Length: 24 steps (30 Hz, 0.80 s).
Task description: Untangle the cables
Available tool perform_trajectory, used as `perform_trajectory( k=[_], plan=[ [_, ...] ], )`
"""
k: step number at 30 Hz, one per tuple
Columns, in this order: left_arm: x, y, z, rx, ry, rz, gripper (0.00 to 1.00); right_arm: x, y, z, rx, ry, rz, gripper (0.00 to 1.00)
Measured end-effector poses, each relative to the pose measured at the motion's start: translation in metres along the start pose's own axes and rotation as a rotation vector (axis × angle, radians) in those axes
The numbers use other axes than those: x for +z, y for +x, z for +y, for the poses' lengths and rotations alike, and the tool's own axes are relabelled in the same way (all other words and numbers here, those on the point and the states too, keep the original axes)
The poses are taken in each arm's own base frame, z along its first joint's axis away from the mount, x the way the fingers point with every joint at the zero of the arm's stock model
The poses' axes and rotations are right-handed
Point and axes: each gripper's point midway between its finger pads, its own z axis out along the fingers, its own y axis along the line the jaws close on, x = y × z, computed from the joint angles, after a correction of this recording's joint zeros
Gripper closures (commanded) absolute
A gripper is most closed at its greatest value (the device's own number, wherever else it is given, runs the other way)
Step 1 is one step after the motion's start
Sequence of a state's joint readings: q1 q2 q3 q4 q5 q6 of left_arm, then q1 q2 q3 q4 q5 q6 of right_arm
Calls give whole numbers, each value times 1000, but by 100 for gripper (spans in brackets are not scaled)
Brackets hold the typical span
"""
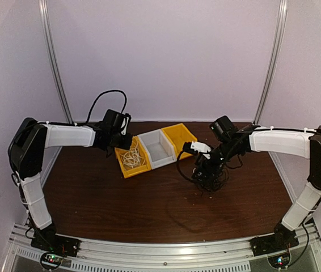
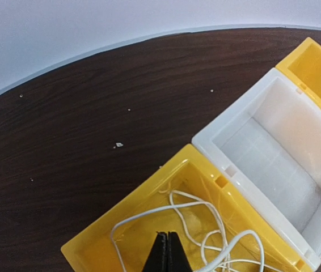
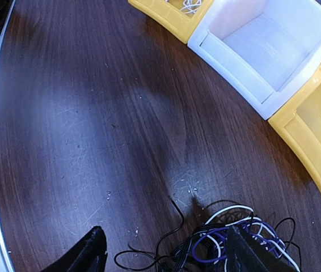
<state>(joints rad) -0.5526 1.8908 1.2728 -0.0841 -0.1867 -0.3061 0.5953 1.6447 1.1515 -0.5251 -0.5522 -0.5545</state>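
Sitting near cable tangle (image 3: 220,237): white bin (image 3: 274,45), yellow bin (image 3: 319,127) touching.

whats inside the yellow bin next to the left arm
Only a loose white cable shows, coiled in the yellow bin. In the wrist view the shut left gripper covers part of the coil and the bin floor beneath it.

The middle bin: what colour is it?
The middle bin is white, clearest in the left wrist view.
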Motion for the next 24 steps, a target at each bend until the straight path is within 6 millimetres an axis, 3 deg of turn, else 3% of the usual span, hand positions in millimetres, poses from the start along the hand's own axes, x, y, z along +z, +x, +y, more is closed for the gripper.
perform_trajectory(
  k=[10,15,24],
  plan=[
    [16,38,9,31,-62,170,100,2,6,2,-1,4,-1,27],
    [15,38,6,30,-47,185,71,-1,8,5,-2,6,-3,27],
    [1,26,4,22,-33,171,56,-2,8,6,-6,10,-9,27]
  ],
)
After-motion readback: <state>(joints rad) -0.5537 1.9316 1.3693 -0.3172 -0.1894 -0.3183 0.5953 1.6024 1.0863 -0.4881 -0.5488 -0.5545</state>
